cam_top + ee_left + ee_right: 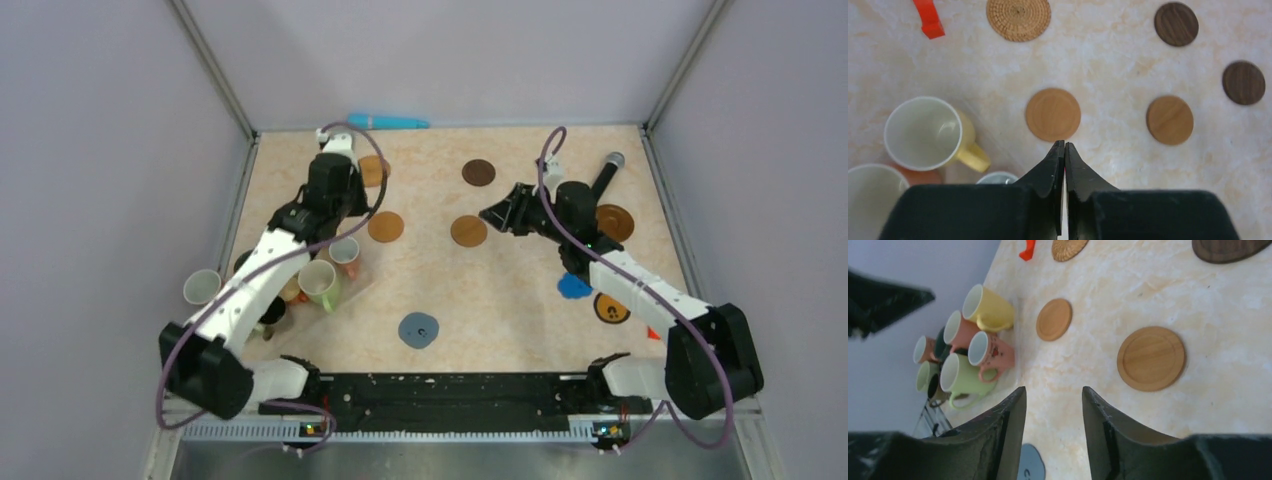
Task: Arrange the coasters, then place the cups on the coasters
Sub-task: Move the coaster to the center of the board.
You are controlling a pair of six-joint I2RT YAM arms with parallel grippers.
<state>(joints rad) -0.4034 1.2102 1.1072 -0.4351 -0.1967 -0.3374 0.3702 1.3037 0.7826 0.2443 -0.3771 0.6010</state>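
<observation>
My left gripper (362, 212) (1064, 143) is shut with nothing in it, tips just short of a plain tan coaster (385, 226) (1053, 114). A woven coaster (373, 170) (1018, 19) lies beyond. The right gripper (490, 213) (1052, 390) is open and empty, near a rimmed tan coaster (468, 231) (1151, 358). Dark brown coasters (478, 172) (613, 222) lie farther back. Grey-blue (418, 330), bright blue (574, 286) and black-rimmed (611, 308) coasters sit nearer the front. The cups cluster at the left: yellow (988, 308) (928, 132), pink (990, 354), pale green (318, 283) (965, 376).
A black microphone (607, 172) lies at the back right by the right arm. A blue pen-like object (388, 122) rests against the back wall. A red strip (928, 17) lies near the woven coaster, and a small red block (652, 333) at the right. One pale cup (201, 287) stands at the table's left edge.
</observation>
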